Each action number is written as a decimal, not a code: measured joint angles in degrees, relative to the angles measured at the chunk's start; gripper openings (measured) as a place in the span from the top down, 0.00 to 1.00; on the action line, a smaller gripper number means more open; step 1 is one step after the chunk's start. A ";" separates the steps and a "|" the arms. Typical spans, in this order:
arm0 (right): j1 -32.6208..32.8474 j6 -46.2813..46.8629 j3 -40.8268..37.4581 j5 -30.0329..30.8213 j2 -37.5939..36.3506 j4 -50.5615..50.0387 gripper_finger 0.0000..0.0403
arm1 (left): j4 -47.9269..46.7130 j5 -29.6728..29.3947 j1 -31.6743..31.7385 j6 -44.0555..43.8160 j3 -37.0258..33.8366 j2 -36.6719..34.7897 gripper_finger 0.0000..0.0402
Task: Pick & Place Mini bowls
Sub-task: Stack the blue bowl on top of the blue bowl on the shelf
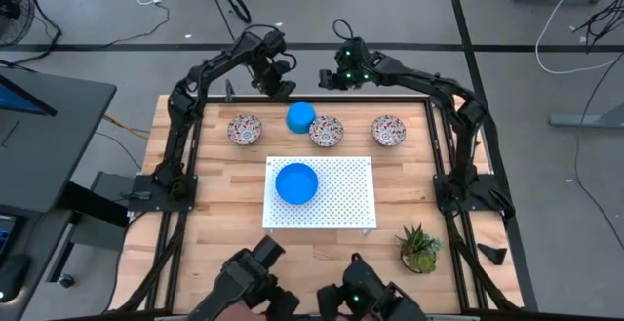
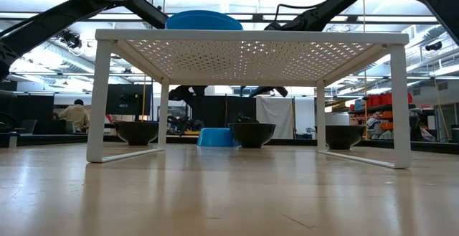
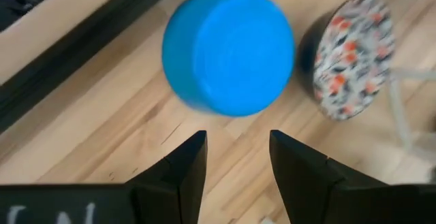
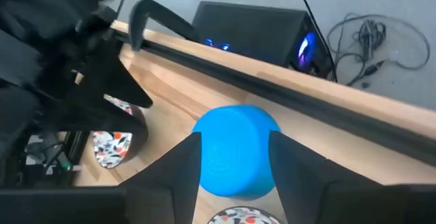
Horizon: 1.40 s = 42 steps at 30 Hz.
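A blue mini bowl [image 1: 300, 117] lies upside down on its rim near the table's far edge, beside a floral mini bowl [image 1: 327, 131]. Two more floral mini bowls [image 1: 245, 129] [image 1: 389, 131] stand in the same row. Another blue mini bowl [image 1: 296, 182] sits upright on the white perforated board [image 1: 341, 204]. My left gripper [image 3: 238, 149] hovers open just behind and left of the upturned blue bowl [image 3: 228, 50]. My right gripper [image 4: 235, 152] hovers open behind and right of this bowl [image 4: 235, 156], slanting down toward it. Neither touches it.
The board is a raised shelf on legs [image 2: 97, 100] at mid-table. A small potted plant [image 1: 419, 248] stands near the right front. A black rail [image 4: 286, 74] runs along the far edge behind the bowls. Dark gear [image 1: 255, 280] sits at the near edge.
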 joint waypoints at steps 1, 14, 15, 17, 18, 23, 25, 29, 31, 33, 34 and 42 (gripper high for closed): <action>0.06 0.86 0.00 -0.06 0.38 0.08 0.58 | 0.49 1.05 0.38 -1.13 0.00 0.00 0.59; 0.13 5.17 0.00 -0.04 5.66 3.13 0.58 | 9.56 5.37 2.79 -13.41 -4.70 -0.02 0.59; 0.13 5.17 0.00 -0.28 6.05 3.19 0.58 | 10.31 5.33 2.81 -14.01 -5.89 -0.02 0.59; 0.13 5.19 0.00 -0.50 6.81 3.15 0.58 | 11.22 5.31 2.79 -14.68 -8.02 0.00 0.59; 0.13 5.10 0.00 -0.52 7.08 3.12 0.58 | 12.08 5.34 2.77 -14.82 -8.88 0.00 0.59; 0.17 4.42 0.00 -0.77 8.56 3.39 0.58 | 15.13 5.73 2.10 -16.48 -12.83 0.00 0.59; 0.15 4.36 0.00 -1.69 9.31 3.36 0.58 | 15.92 6.74 1.71 -17.25 -14.26 0.00 0.59; 0.19 4.92 0.00 -3.63 11.16 3.63 0.58 | 18.69 7.34 0.93 -19.04 -17.62 0.02 0.59; 0.34 4.92 -0.02 -4.74 11.85 3.90 0.58 | 20.56 8.53 0.89 -19.30 -18.65 0.02 0.59; 0.68 4.84 -0.02 -5.45 12.21 5.15 0.58 | 22.18 8.58 0.73 -20.13 -19.42 0.02 0.59; 0.85 4.82 -0.02 -5.46 12.26 5.77 0.58 | 22.82 8.96 0.77 -20.59 -19.72 0.02 0.59; 1.63 4.73 -0.02 -5.49 12.30 6.25 0.58 | 28.39 10.30 -0.03 -23.68 -21.24 0.02 0.59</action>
